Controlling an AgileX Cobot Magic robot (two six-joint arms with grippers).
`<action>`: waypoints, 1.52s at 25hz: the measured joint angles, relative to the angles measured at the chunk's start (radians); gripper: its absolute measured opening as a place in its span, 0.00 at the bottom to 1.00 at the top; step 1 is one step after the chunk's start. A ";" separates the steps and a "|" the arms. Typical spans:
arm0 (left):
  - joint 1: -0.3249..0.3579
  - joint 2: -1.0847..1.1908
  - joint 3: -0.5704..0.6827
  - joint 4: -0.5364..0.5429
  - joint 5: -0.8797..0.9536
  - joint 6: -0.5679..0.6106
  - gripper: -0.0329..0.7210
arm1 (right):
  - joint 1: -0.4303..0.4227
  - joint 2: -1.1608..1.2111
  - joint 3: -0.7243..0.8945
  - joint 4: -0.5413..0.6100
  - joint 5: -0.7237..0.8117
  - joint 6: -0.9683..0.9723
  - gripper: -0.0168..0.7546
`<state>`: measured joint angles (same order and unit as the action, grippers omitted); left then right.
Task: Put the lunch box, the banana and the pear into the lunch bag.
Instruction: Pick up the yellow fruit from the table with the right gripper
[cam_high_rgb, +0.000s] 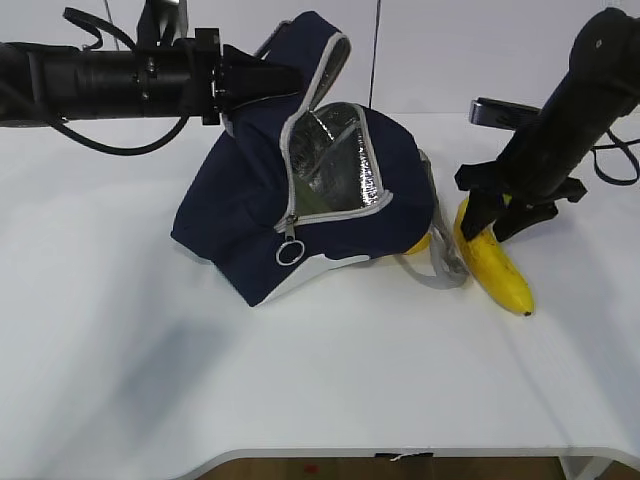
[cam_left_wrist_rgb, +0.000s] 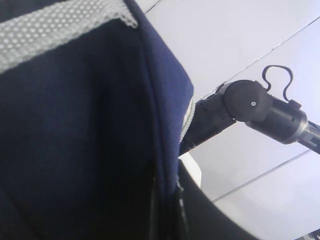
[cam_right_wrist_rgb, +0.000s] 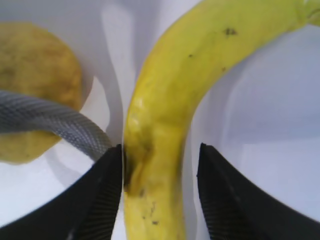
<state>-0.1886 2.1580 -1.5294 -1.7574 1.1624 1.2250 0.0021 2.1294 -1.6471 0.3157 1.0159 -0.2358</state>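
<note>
— Blue cloth, that's the lunch bag (cam_high_rgb: 255, 215), right? Where is it?

— Yes. It sits in the middle of the white worktop (cam_high_rgb: 150, 380). It is lifted and tipped at the back. Its flap is unzipped and you can see the shiny silver inside.

— Who is lifting it?

— The left end effector (cam_high_rgb: 285, 80). It is pinched tight on the top edge of the bag and holds it up.

— And the banana (cam_high_rgb: 495, 265)?

— It lies flat on the worktop, just to the right of the bag. The right end effector (cam_high_rgb: 497, 222) is down over its back end. Its two fingers (cam_right_wrist_rgb: 100, 200) are apart, one on each side. The left one touches the banana, the other has a small gap.

— I see something yellow under the bag.

— That's the pear (cam_right_wrist_rgb: 35, 95). It peeks out by the bag's right side, near the banana. A grey strap (cam_right_wrist_rgb: 55, 125) lies across it.

— The lunch box?

— I can't see it.
</note>
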 joint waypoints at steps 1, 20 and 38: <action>0.000 0.000 0.000 0.000 0.000 0.000 0.04 | 0.000 0.005 0.000 0.000 -0.002 0.000 0.54; 0.000 0.000 0.000 0.000 0.000 0.002 0.04 | 0.000 0.047 -0.004 0.051 -0.006 -0.027 0.40; 0.000 0.000 0.000 0.000 0.000 0.002 0.04 | 0.000 -0.022 -0.132 0.031 0.094 -0.040 0.39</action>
<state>-0.1886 2.1580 -1.5294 -1.7574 1.1624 1.2265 0.0021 2.1077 -1.7795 0.3472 1.1099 -0.2757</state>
